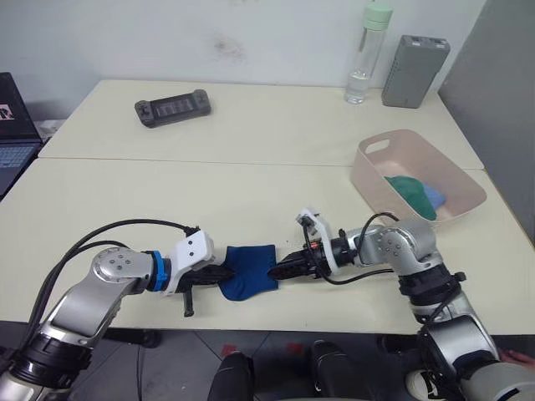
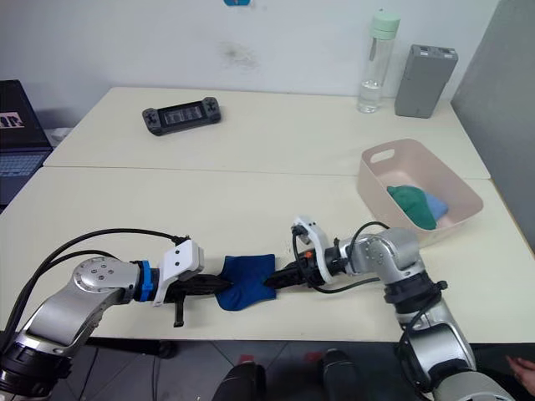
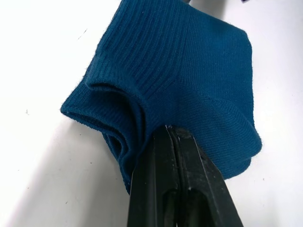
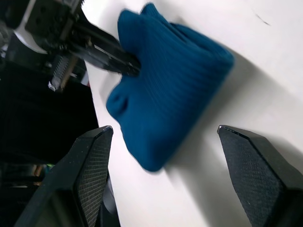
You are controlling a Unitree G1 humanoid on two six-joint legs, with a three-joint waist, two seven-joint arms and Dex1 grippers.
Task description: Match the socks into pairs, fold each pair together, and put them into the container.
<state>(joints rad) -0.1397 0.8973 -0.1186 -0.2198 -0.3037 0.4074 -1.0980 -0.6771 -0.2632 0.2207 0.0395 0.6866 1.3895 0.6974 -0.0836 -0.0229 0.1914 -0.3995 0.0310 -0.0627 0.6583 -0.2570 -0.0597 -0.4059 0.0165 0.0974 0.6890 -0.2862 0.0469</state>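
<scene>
- The dark blue socks (image 1: 249, 271), folded together, lay near the tabletop's (image 1: 251, 192) front edge.
- Your left claw (image 3: 169, 137) was clenched on their edge.
- Your right claw (image 4: 163, 156) hung released beside them.
- Green and light blue socks (image 1: 414, 194) sat in the pink container (image 1: 376, 167).

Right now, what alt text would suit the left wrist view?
Two black fingers pressed together pinch the edge of a folded dark blue sock bundle lying on a pale table.
</scene>
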